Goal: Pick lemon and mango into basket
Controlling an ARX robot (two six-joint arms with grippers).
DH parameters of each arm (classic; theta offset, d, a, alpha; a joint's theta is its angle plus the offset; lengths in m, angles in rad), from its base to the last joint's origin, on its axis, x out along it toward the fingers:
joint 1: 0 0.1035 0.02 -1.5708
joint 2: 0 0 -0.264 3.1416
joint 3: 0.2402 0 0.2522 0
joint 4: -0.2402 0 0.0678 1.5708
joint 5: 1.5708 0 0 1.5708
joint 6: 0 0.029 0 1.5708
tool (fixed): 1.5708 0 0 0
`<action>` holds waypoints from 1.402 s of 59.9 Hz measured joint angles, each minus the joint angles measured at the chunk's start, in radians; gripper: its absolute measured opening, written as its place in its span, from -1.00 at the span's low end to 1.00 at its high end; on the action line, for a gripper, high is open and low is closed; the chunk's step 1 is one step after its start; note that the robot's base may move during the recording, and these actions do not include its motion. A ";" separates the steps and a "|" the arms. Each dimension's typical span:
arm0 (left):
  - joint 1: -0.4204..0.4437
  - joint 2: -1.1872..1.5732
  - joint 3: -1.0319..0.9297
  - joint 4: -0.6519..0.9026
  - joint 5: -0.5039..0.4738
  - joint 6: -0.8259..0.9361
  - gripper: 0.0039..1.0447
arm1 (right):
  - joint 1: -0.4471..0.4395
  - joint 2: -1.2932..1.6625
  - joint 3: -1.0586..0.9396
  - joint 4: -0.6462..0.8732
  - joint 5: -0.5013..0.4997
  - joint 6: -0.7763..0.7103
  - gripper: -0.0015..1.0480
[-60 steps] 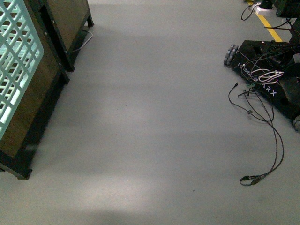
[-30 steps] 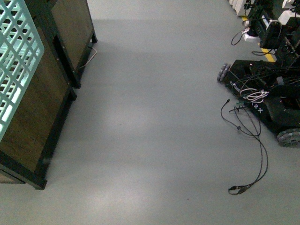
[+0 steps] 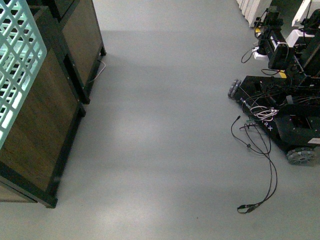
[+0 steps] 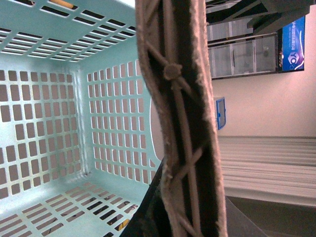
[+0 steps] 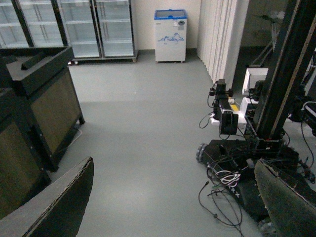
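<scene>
The light teal basket hangs at the far left of the front view, only one slotted wall showing. In the left wrist view I look into its empty-looking inside, with the brown ribbed handle crossing close in front. My left gripper is shut on that handle. The right gripper is open over bare grey floor, its fingers wide apart with nothing between them. Neither the lemon nor the mango is in view.
Dark wooden stands line the left side beside the basket. Another black wheeled robot base with loose cables on the floor sits at the right. Glass-door fridges and a small chest freezer stand along the far wall.
The front view has shifted: the wooden stands slid right and down, and the black robot base came further into view. The basket keeps its place at the left edge.
</scene>
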 joint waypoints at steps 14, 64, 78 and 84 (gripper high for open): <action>-0.003 0.001 0.002 -0.001 0.015 -0.006 -0.90 | 0.000 0.000 0.000 0.000 0.003 0.000 0.83; -0.003 0.000 0.003 -0.003 -0.002 0.003 -0.90 | 0.000 0.000 0.000 0.000 0.000 0.000 0.83; -0.003 0.000 0.003 -0.003 -0.001 0.000 -0.90 | 0.000 0.000 0.000 0.000 0.001 0.000 0.83; -0.003 0.000 0.003 -0.003 -0.001 0.000 -0.90 | 0.000 0.000 0.000 0.000 0.000 0.000 0.83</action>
